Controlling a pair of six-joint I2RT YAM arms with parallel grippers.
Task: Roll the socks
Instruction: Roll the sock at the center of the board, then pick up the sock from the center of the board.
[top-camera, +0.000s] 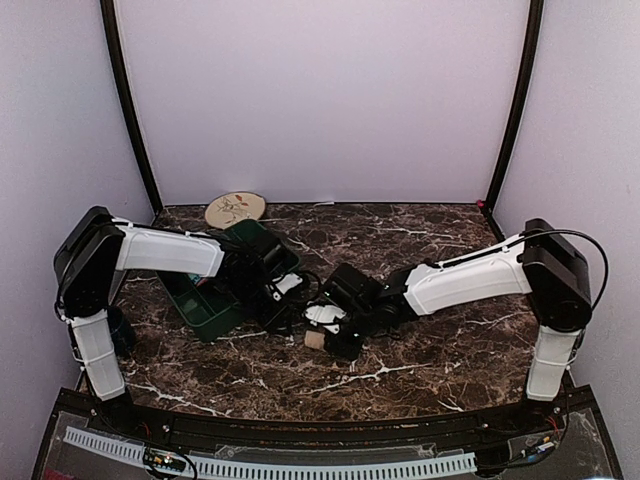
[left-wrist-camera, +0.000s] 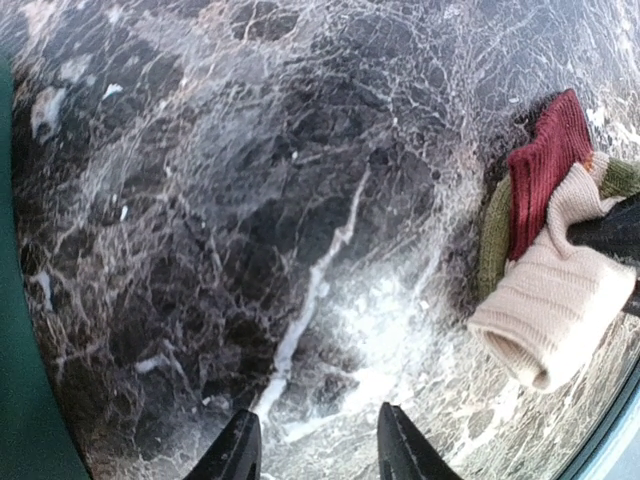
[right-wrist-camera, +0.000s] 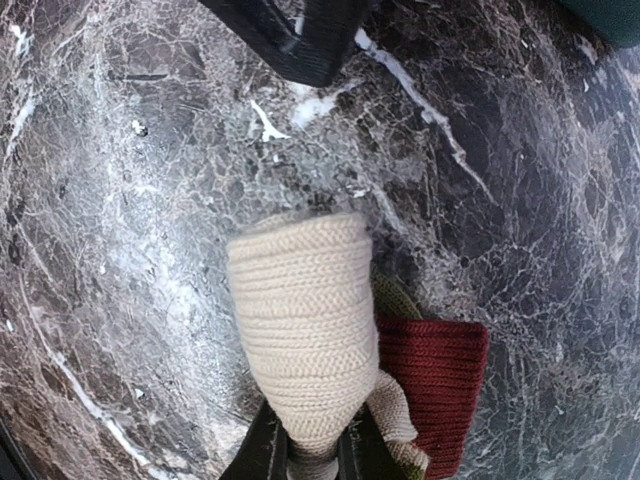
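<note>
**Right Gripper Held Ribbed Sock on Marble Table**

At the far left the left arm (top-camera: 160, 250), in smooth white shells with black joints, reached in over a dark green plastic bin (top-camera: 200, 305), rectangular with a raised rim. The arm hid part of the bin. Behind it, by the back wall, lay a round cream plate (top-camera: 236, 209) with a leafy print too small to make out. The table (top-camera: 420, 370) was glossy dark brown marble, veined in white.

Near the middle, the left gripper (left-wrist-camera: 318, 415) hung low over bare marble, its two black fingers apart at a middling width with nothing between them. Only the fingertips showed in the left wrist view; the rest was cut off at the lower edge.

Just to its right lay the sock (right-wrist-camera: 300, 310), near the table's centre toward the near edge. It was soft knit: a chunky cream ribbed part bunched into a rounded tube shape, a dark red ribbed part beside it, and an olive-green band peeking out between. How its layers were folded could not be told.

The right gripper (right-wrist-camera: 312, 430) was pinched narrow on the cream end of the sock, whose fabric bulged out past the fingers. From overhead the black gripper covered most of the sock. The right arm (top-camera: 470, 280) stretched in from the right.
</note>
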